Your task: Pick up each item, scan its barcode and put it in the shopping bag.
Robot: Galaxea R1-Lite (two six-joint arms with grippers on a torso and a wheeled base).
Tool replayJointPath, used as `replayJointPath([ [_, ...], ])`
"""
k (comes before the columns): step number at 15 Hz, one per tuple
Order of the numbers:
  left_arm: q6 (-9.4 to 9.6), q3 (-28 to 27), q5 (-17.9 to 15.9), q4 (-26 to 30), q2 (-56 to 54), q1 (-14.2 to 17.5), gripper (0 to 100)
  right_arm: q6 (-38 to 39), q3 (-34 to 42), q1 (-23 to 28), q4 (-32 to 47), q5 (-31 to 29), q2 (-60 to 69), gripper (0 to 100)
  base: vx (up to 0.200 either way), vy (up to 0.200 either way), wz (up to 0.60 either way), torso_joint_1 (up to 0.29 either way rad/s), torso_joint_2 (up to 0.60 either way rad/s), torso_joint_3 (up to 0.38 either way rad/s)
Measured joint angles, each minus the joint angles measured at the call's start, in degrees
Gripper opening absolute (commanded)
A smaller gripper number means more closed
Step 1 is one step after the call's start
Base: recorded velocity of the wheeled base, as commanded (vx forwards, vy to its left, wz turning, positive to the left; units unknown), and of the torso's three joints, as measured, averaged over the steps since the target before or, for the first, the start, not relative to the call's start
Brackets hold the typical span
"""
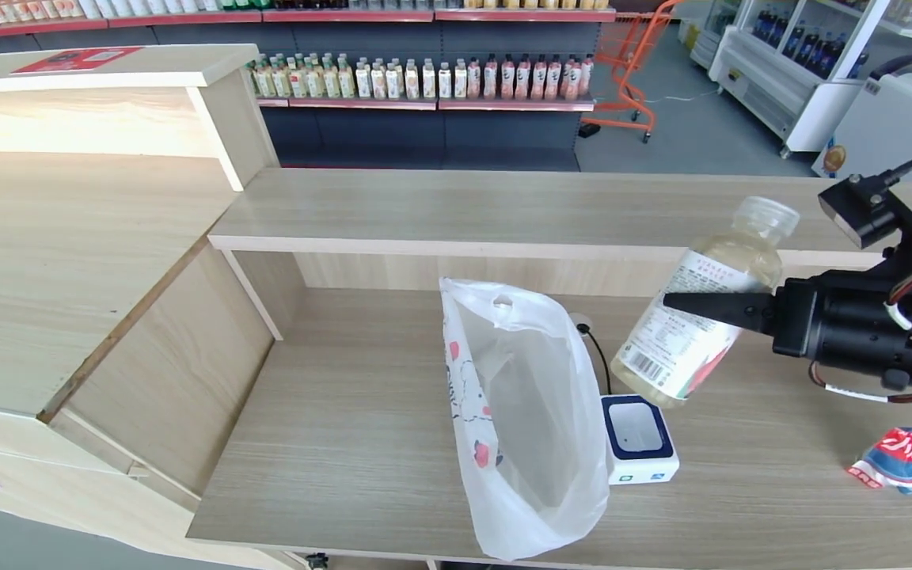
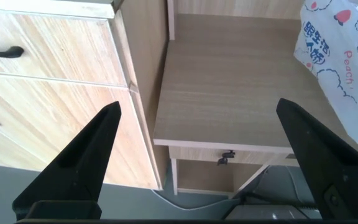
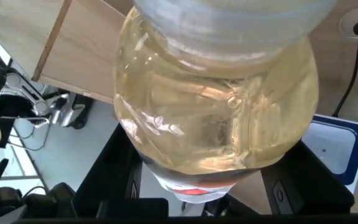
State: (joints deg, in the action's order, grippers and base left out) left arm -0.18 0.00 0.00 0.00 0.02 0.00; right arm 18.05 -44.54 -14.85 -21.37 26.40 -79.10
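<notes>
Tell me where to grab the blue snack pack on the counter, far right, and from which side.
Likely from straight above: the snack pack lies flat on the counter, leaving no side gap. Close the pincer across its short width near the red-and-white end, where it looks thinnest.

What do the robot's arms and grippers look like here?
Both grippers are black. The left gripper has two long wedge-shaped fingers tapering to points. The right gripper has similar tapered fingers on a cylindrical wrist, with red, white and black cables looped beside it and a boxy camera above.
</notes>
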Motion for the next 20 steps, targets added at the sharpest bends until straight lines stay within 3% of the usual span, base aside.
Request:
replayJointPath([
  [5,0.02,0.0,-0.02,0.0,0.0,0.0,100,-3.47,-0.44,-2.6,-2.02,-2.51,-8.98,0,0.0,0.0,0.0,0.0,0.0,0.0],
  [11,0.02,0.0,-0.02,0.0,0.0,0.0,100,-8.59,-3.05,-10.69,-20.55,-3.01,-28.55,0,0.0,0.0,0.0,0.0,0.0,0.0],
  [15,0.02,0.0,0.0,0.0,0.0,0.0,100,-15.65,-11.15,-14.51,-23.95,-5.8,-40.33,0,0.0,0.0,0.0,0.0,0.0,0.0],
  [20,0.02,0.0,0.0,0.0,0.0,0.0,100,-25.36,-23.15,-15.58,-30.0,-11.25,-52.63,0,0.0,0.0,0.0,0.0,0.0,0.0],
])
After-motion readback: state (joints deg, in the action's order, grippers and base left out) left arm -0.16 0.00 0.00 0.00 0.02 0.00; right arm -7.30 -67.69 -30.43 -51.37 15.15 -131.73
